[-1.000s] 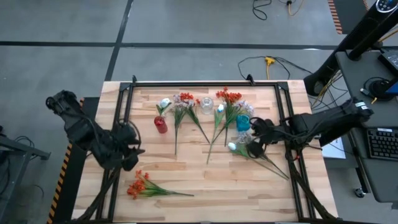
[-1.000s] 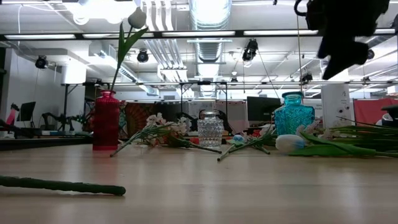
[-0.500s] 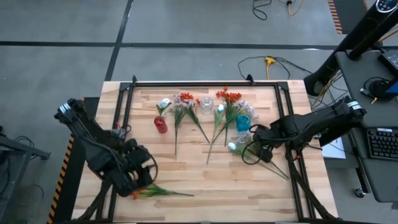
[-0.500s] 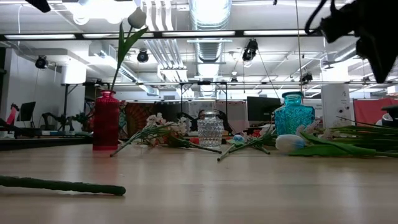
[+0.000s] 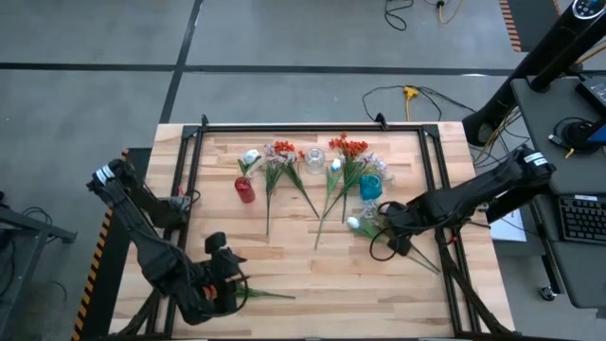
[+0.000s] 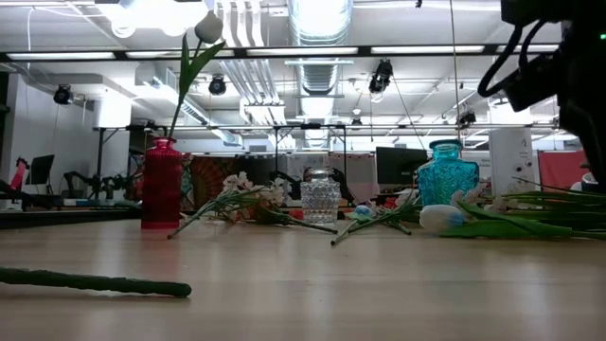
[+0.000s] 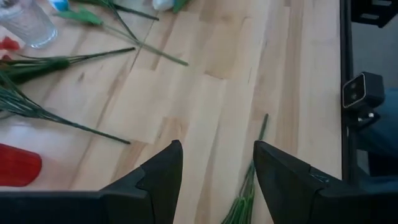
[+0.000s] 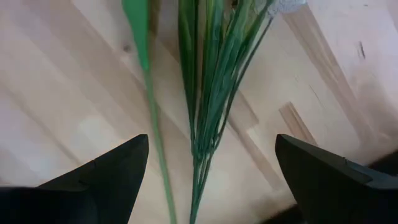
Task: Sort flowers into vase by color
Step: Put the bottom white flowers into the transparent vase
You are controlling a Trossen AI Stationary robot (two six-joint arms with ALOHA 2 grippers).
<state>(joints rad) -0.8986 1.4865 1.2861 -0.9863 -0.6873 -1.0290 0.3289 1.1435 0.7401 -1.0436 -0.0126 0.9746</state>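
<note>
Left pincer (image 7: 214, 180) agape near table (image 5: 379, 275) edge

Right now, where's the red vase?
In the high view the red vase stands left of centre on the table, a white tulip in it, with loose flower stems lying to its right.

Vases (image 5: 245, 189) stand among flowers (image 5: 284, 175) on table (image 5: 312, 275)
</note>
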